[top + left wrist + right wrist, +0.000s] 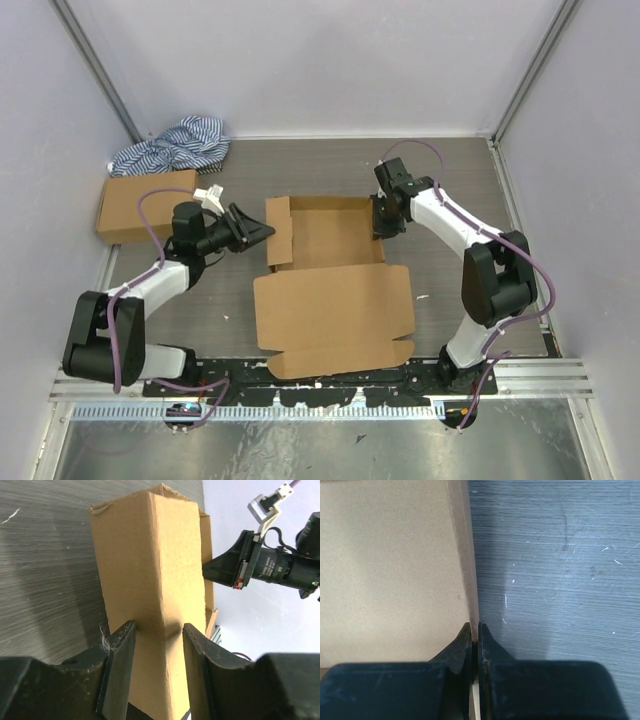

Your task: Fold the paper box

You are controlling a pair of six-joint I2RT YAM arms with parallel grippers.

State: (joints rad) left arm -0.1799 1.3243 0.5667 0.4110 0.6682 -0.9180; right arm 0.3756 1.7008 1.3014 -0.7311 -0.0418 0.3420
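The paper box lies mid-table. Its tray part is at the back with the side walls raised, and its wide lid panel lies flat toward me. My left gripper is at the box's left wall. In the left wrist view its jaws stand apart and straddle a creased ridge of that brown wall, which has a small dent. My right gripper is at the right wall. In the right wrist view it is shut on the thin top edge of that wall.
A smaller ready-made brown box sits at the far left, with a blue-striped cloth behind it. White enclosure walls stand on three sides. A metal rail runs along the near edge by the arm bases.
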